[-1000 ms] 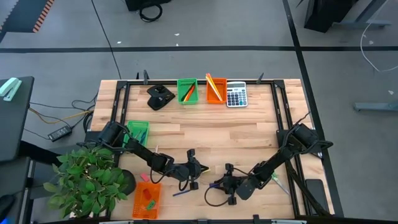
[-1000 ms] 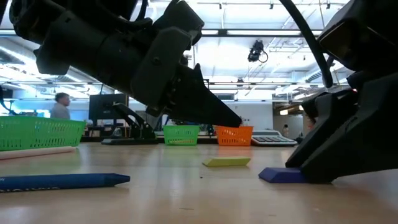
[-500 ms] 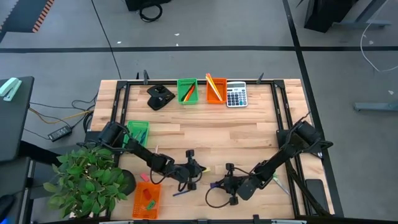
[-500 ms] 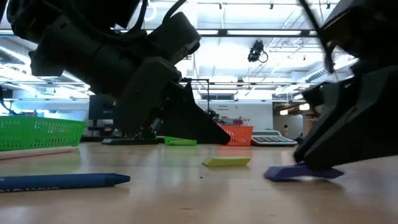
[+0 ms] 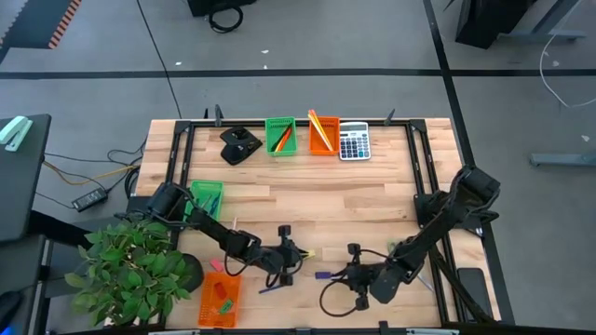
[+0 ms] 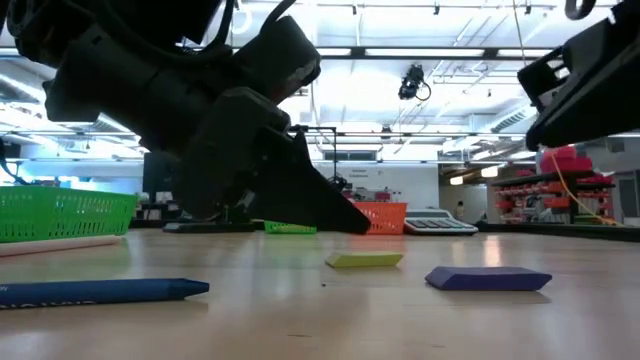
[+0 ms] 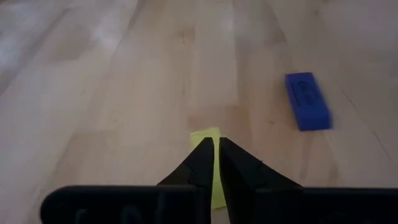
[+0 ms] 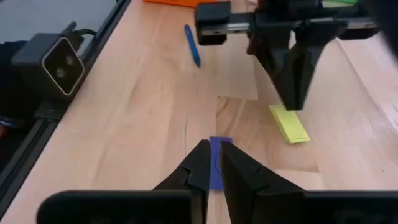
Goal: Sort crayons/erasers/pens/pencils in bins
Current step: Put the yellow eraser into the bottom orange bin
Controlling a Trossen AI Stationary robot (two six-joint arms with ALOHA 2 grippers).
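Two erasers lie flat near the front edge of the worktop [image 5: 307, 200]: a yellow eraser [image 6: 364, 260] and, just right of it, a blue eraser [image 6: 488, 279]. The left gripper [image 7: 216, 149] hangs low over the yellow eraser, fingers nearly closed, holding nothing. The right gripper [image 8: 212, 152] is raised above the blue eraser, its fingers almost together and empty. A blue crayon [image 6: 100, 291] lies nearer the front-left corner.

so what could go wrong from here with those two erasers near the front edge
1. The left gripper has its jaws nearly shut above the yellow eraser; coming down like that could shove it aside.
2. The blue eraser lies loose on the table, and the right gripper may nudge it.
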